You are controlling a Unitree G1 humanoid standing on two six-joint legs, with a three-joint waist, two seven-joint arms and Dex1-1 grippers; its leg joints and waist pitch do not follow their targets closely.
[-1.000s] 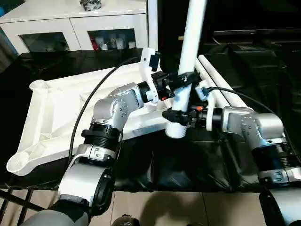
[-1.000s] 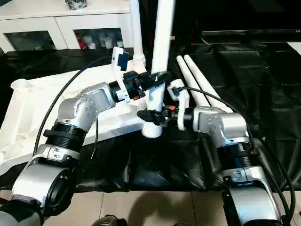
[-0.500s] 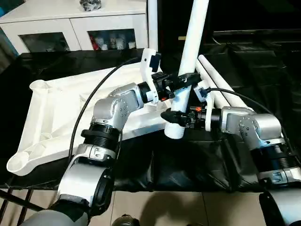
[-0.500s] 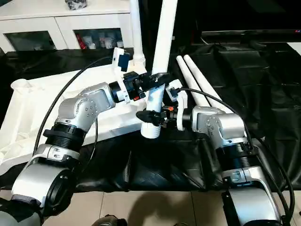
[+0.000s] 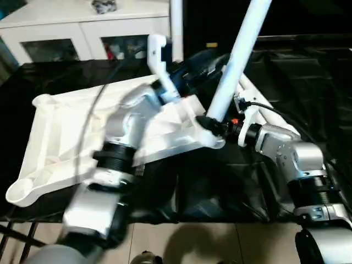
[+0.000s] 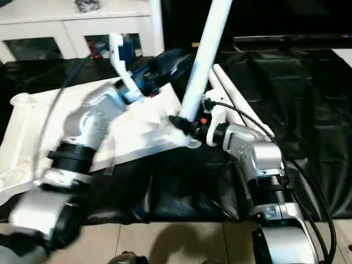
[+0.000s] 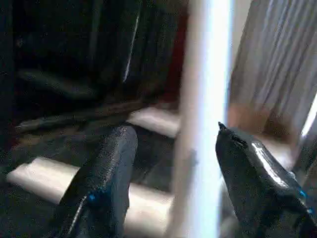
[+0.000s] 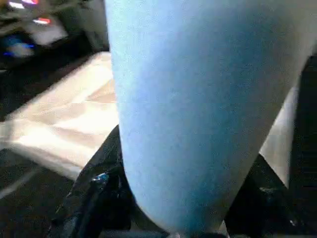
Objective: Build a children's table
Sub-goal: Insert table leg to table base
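A white tubular leg (image 5: 234, 63) is grasped near its flared lower end by the right tool (image 5: 212, 124), tilted, its base at the near corner socket of the upturned tabletop (image 5: 60, 137). The left tool (image 7: 171, 163) is held released, its fingers (image 7: 106, 168) apart and clear of the leg. Two more legs (image 6: 242, 107) are laid on the black-covered table (image 5: 297, 71) beside.

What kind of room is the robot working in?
Probably a home-like test room: a white cabinet with glass doors and small items stands behind, black sheeting covers the work surface, and furniture parts lie out, such as the tabletop.
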